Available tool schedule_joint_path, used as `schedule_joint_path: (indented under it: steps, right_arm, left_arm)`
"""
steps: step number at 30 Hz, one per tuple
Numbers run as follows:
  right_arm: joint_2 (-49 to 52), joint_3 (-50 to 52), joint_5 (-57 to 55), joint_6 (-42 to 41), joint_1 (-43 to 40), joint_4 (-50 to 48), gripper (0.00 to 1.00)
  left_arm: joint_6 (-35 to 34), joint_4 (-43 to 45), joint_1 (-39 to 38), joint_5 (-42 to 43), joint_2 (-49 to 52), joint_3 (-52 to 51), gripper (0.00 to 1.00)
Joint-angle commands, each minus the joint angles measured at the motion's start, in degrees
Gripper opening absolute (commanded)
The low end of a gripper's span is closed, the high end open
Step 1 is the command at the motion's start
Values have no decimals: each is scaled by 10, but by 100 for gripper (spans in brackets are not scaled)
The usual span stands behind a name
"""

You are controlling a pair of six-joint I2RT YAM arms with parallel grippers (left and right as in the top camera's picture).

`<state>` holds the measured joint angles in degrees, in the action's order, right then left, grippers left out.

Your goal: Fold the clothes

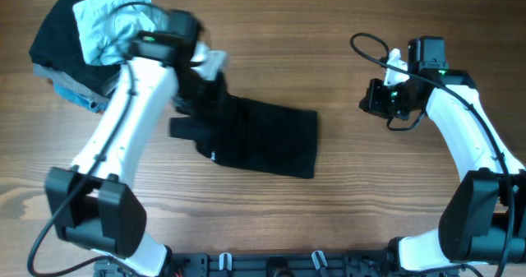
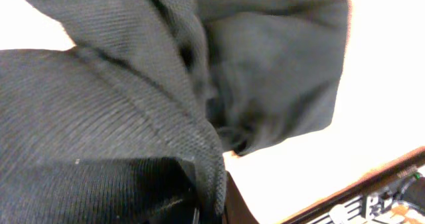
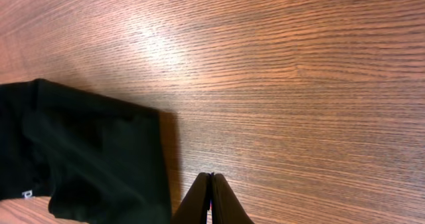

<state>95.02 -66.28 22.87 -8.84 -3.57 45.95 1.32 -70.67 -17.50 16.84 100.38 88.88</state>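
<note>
A black garment lies partly folded on the middle of the wooden table. My left gripper is at its upper left corner, shut on a pinch of the black cloth and lifting that edge. The cloth covers much of the left wrist view and hides the fingers. My right gripper is shut and empty, held above the bare table to the right of the garment. In the right wrist view its closed fingertips point at the wood, with the garment's edge at the lower left.
A pile of clothes sits at the table's far left corner: a light blue-grey garment on top of a dark folded one. A black cable loops near the right arm. The table's front edge carries a rail.
</note>
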Motion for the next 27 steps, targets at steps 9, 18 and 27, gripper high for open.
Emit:
schedule_joint_path:
  steps: [9, 18, 27]
  right_arm:
    - [-4, -9, 12, -4, -2, -1, 5]
    - [-4, -9, 139, 112, -1, 4, 19]
    - [-4, -9, 104, 123, 189, -43, 55]
  left_arm:
    - [-96, 88, -221, -19, 77, 3, 41]
    - [-95, -4, -179, -31, 67, 103, 100]
    - [-94, -9, 23, -73, 56, 103, 9]
